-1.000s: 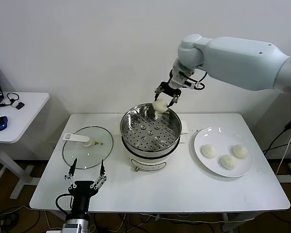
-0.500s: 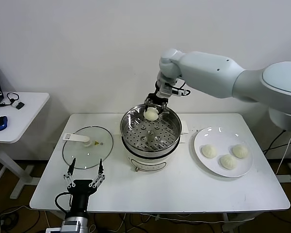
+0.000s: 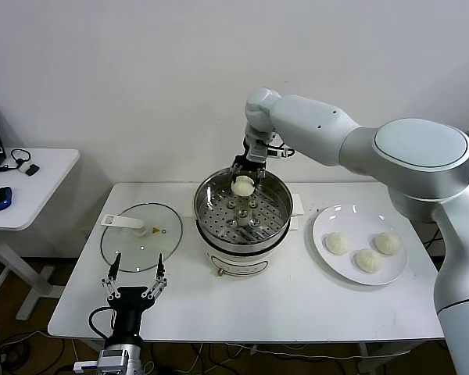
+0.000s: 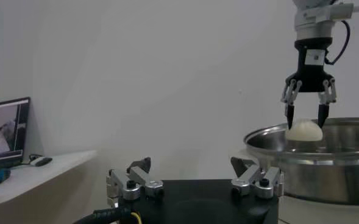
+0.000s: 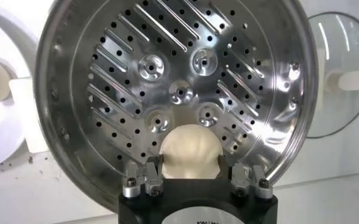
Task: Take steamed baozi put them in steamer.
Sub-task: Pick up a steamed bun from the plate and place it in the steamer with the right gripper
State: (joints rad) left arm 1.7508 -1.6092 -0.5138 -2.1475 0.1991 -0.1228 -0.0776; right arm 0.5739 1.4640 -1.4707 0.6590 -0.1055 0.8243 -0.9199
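Note:
My right gripper (image 3: 244, 173) is shut on one cream-white baozi (image 3: 243, 185) and holds it over the far part of the steel steamer's tray. In the right wrist view the baozi (image 5: 191, 152) sits between the fingers over the perforated tray (image 5: 130, 85), which holds no buns. From the left wrist view the same baozi (image 4: 305, 130) hangs at the pot's rim (image 4: 270, 141). Three more baozi (image 3: 337, 243) (image 3: 368, 260) (image 3: 388, 244) lie on the white plate (image 3: 336, 219) at the right. My left gripper (image 3: 133, 275) is open and empty, raised at the table's front left.
The flat glass lid (image 3: 129, 250) with its white handle (image 3: 123, 223) lies left of the steamer. A small side table (image 3: 47, 176) with a mouse and cables stands at the far left. The wall is close behind the steamer.
My right gripper has carried the baozi left and down, from above the steamer's far right rim to just over its far middle. The left arm has stayed put.

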